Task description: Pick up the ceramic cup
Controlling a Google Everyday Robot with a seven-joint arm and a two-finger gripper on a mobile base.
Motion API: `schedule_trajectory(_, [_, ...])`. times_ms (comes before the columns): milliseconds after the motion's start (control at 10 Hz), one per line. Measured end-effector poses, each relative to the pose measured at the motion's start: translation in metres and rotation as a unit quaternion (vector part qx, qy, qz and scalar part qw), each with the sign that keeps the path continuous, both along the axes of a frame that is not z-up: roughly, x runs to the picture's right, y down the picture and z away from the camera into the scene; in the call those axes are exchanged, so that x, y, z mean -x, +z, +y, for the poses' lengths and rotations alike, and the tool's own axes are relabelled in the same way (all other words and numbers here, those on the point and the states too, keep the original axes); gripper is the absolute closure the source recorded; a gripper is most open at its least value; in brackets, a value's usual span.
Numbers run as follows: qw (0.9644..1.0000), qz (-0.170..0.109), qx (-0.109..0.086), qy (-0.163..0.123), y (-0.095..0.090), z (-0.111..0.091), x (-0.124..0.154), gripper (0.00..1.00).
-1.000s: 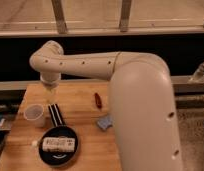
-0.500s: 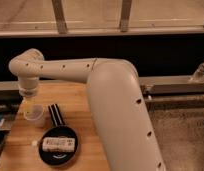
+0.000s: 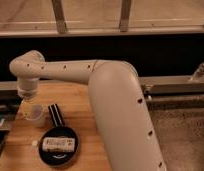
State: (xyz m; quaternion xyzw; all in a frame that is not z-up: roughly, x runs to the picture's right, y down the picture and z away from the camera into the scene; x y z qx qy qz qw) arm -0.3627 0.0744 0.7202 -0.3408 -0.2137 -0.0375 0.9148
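Note:
The ceramic cup (image 3: 37,116) is small, off-white and handleless. It stands upright on the wooden table (image 3: 75,100) near its left edge. My gripper (image 3: 29,104) hangs from the wrist well above the cup's left rim and partly blocks the view of the cup. The white arm (image 3: 115,100) sweeps from the lower right across the table to the gripper and hides much of the table's right side.
A black round pan (image 3: 45,154) with a white packet (image 3: 58,144) in it lies just in front of the cup. Its black handle (image 3: 55,114) points back, right beside the cup. The table's left edge is close to the cup. A dark wall and railing run behind.
The arm has swung left and lowered, bringing the gripper from right of the cup to well above it. The arm now covers the right of the table.

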Motion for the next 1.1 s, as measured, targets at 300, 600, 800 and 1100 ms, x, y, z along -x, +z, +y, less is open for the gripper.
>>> schedule_trajectory(300, [0.9995,0.03,-0.005,0.005,0.025,0.003,-0.012,0.2])
schedule_trajectory(600, [0.9991,0.039,-0.006,0.012,0.057,0.009,-0.017,0.2])
schedule_trajectory(800, [0.9994,0.034,-0.003,0.004,0.072,0.006,-0.004,0.2])
schedule_trajectory(1100, [0.9997,0.025,0.009,0.001,0.096,0.007,0.009,0.2])
